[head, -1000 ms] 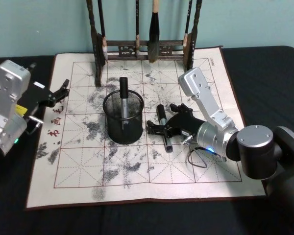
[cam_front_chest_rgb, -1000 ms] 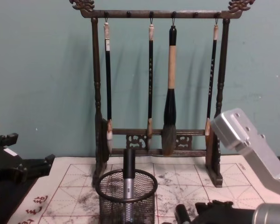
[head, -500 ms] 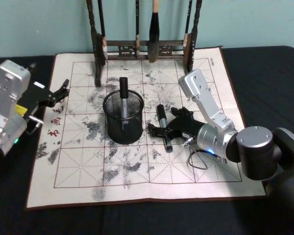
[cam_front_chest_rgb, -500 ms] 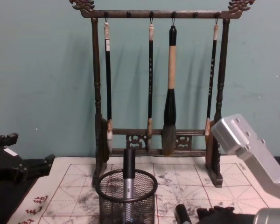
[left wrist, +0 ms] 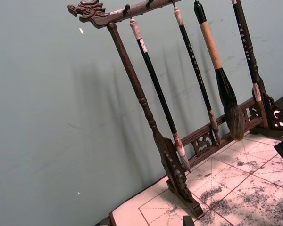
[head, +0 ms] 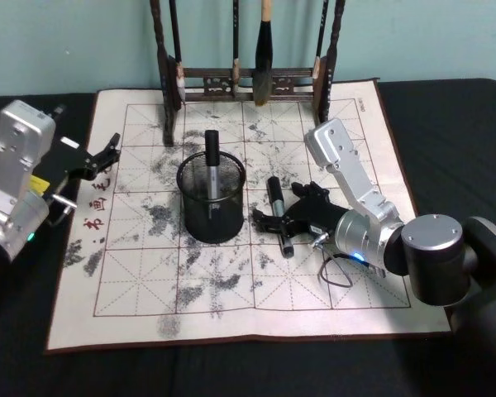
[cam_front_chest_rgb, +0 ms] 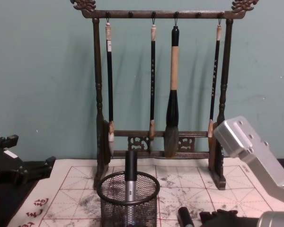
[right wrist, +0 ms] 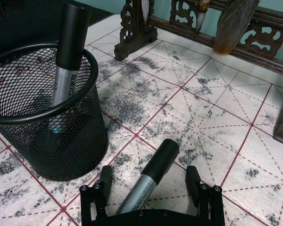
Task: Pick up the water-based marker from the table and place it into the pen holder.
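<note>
Two markers point(head: 212, 157) point(head: 275, 197), one pen holder point(head: 211, 217), four brushes point(cam_front_chest_rgb: 109, 80) point(cam_front_chest_rgb: 152, 80) point(cam_front_chest_rgb: 173, 85) point(cam_front_chest_rgb: 214, 80), one rack point(cam_front_chest_rgb: 98, 94), one mat point(head: 190, 285)

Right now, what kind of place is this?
Likely a staged calligraphy desk: an ink-stained cream grid mat, a wooden brush rack hung with brushes, a mesh pen holder. The right gripper straddles a marker on the mat; the left gripper sits parked at its left edge.

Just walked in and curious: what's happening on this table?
The right gripper is low over a marker lying on the mat beside the pen holder, jaws open on either side of it, not yet gripping. Another marker stands in the holder. The left gripper sits parked at the mat's left edge.
</note>
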